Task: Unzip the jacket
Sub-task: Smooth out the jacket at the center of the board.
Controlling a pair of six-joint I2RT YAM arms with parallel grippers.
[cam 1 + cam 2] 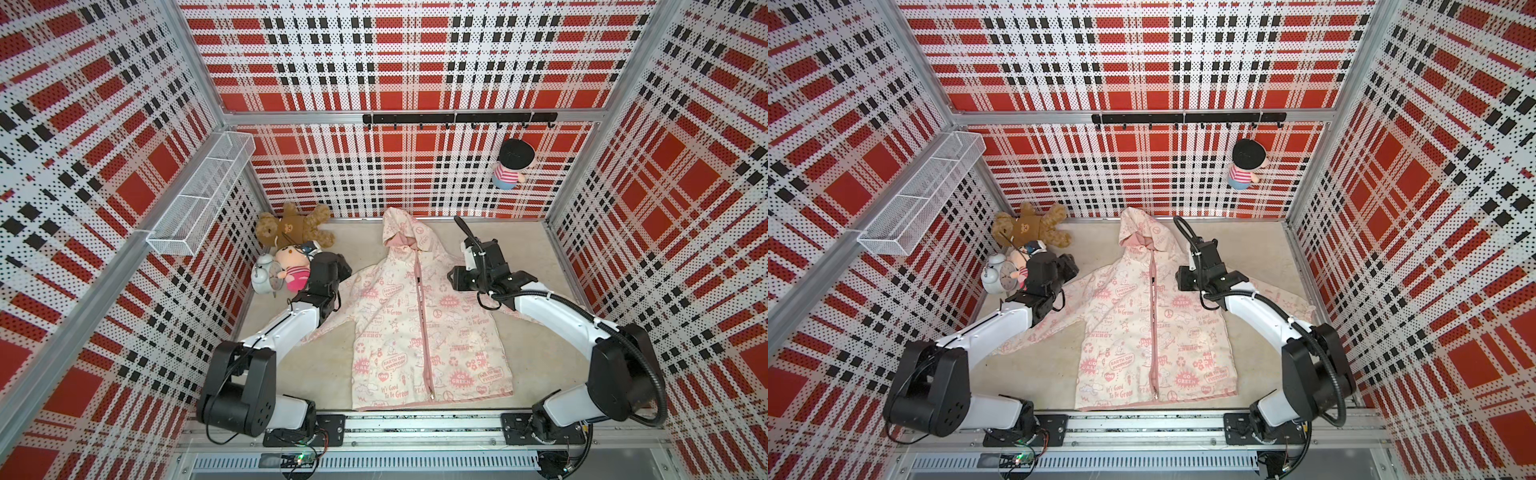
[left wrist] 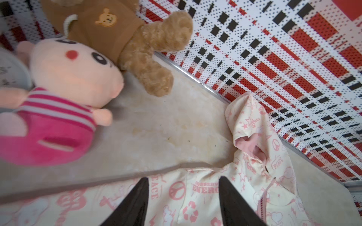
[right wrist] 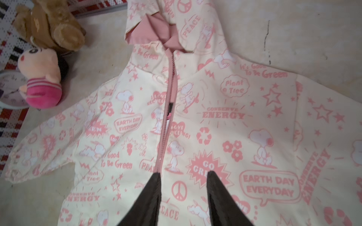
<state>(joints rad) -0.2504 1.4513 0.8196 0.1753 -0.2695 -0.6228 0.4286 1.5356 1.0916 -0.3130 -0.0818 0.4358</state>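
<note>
Because the jacket (image 1: 399, 332) lies flat and face up in the middle of the table (image 1: 519, 257), hood toward the back wall, its whole zipper (image 1: 424, 332) is exposed. The zipper reads as closed from the hem up to the slider (image 3: 170, 109), which sits on the upper chest just below the collar. Whether the short run above it is parted cannot be told. Judgement: nearly the full travel remains.

The right pincer (image 3: 184, 193) is spread over the chest beside the zipper, holding nothing. The left pincer (image 2: 184, 199) is spread over the shoulder on its own side, also empty.

Red plaid walls (image 1: 415, 62) enclose the pale, stained table. They carry a wire basket (image 1: 203, 195) and a hook rail (image 1: 457, 118). A teddy bear (image 1: 295, 226), a doll (image 1: 293, 266) and an alarm clock (image 1: 262, 274) occupy the back corner on the left arm's side.
</note>
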